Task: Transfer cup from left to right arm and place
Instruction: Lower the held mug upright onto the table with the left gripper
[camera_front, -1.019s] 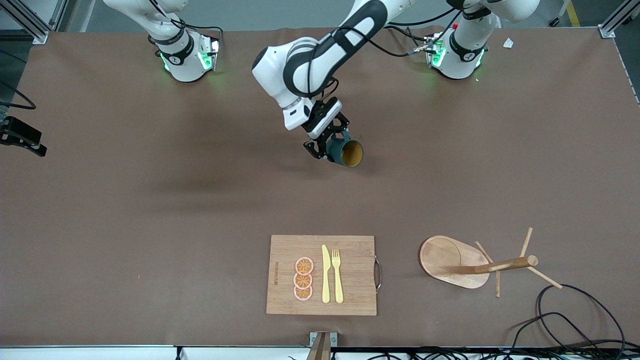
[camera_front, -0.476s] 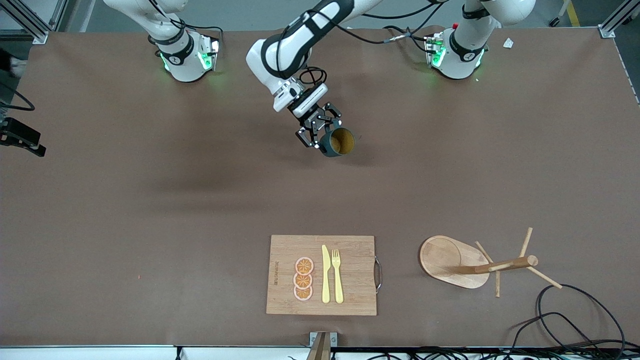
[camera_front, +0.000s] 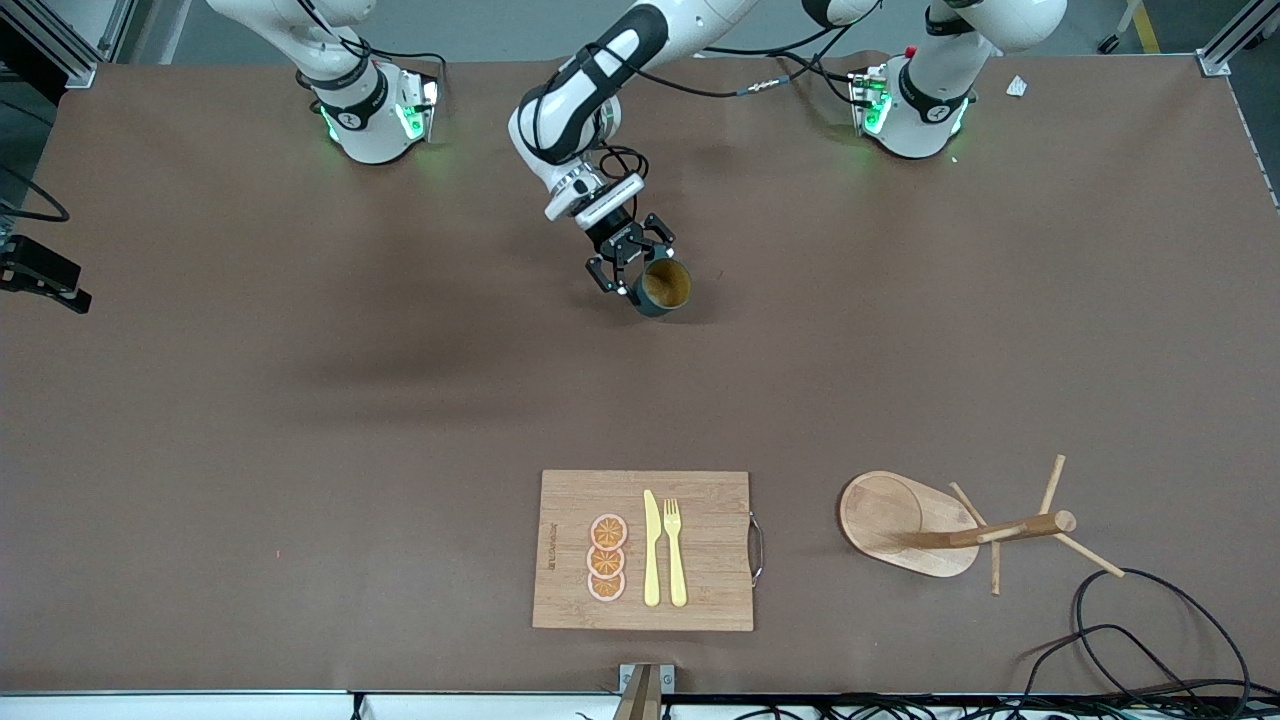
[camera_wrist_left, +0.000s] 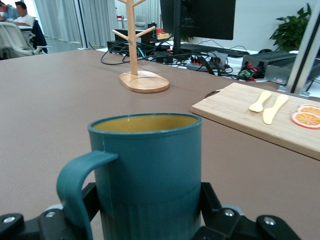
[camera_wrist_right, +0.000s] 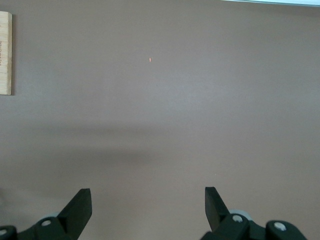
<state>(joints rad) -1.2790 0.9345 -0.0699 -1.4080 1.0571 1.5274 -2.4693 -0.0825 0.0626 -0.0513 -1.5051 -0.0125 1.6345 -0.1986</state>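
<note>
The left gripper (camera_front: 634, 272) is clamped on the cup (camera_front: 662, 287), a finger on each side of its lower, ribbed part. It holds the cup low over the desk's middle, toward the edge where the arm bases stand; whether the cup's bottom touches the desk (camera_front: 300, 450) I cannot tell.

The cup stands upright in the left wrist view, its long axis vertical, its tan mouth up and its loop handle (camera_wrist_left: 75, 185) sticking out sideways past one finger.

It looks like light, stiff plastic, probably not fragile, with smooth walls that could slip. The free upper wall and rim seem the best place for a second grip, clear of the fingers already below.

The right gripper (camera_wrist_right: 148, 205) waits with its fingers spread wide and empty, looking down on bare desk beside a corner of the cutting board (camera_wrist_right: 5, 52).
</note>
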